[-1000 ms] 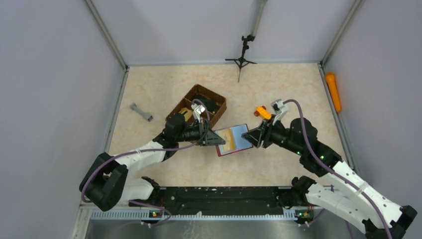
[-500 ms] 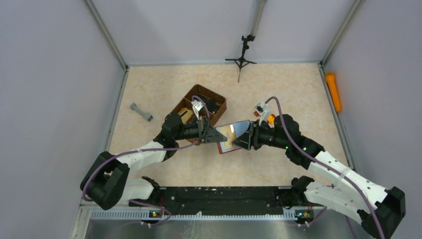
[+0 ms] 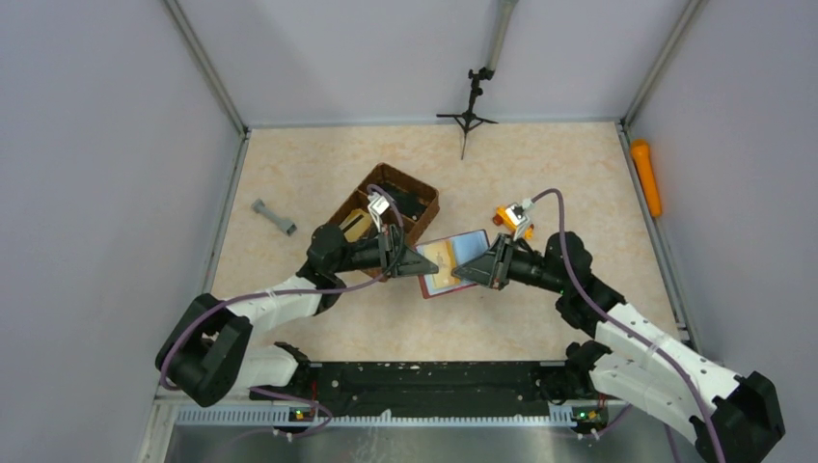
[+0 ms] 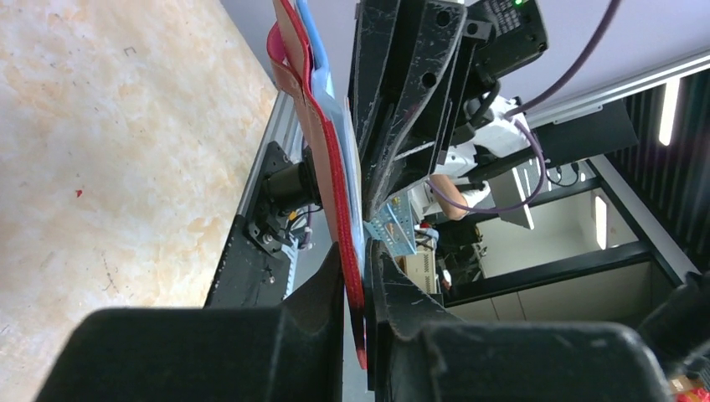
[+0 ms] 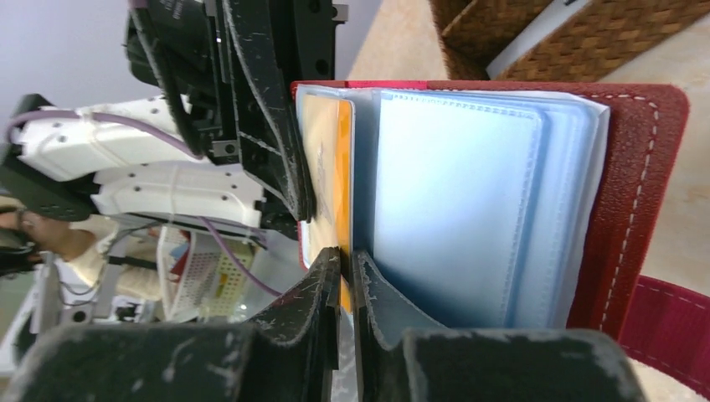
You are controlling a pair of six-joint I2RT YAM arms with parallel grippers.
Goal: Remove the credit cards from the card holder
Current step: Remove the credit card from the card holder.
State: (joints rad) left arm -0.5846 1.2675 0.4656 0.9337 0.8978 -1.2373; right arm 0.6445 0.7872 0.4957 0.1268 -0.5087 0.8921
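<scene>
- The card holder [image 3: 451, 265], dark red with pale stitching, was held open in the air over the bench [image 3: 540, 164], between the two arms and near a brown woven basket [image 3: 386, 198].
- The left gripper [image 4: 360, 251] was seen closed to a narrow gap on the holder's red edge, with the leather pinched between its two fingers.
- The right gripper [image 5: 345, 255] was seen closed narrowly on the edge of a tan-orange credit card [image 5: 322, 167]. The card sat in the outermost pocket, beside a stack of clear bluish sleeves [image 5: 456, 209].
- The step in hand was judged to be drawing that card out of its pocket. No card was seen lying free on the bench.
- To do this well, the pull would best be made straight along the pocket's opening, in the plane of the card. That way the card would not be bent or jammed against the sleeve's seam.
- A firm left grip would be needed as a counter-hold. Otherwise the whole holder could be dragged along with the card.
- Whether only the card was pinched, and not also the sleeve's plastic lip, could not be settled from the views.
- No brand, label or writing could be read on the card, the sleeves or the holder.
</scene>
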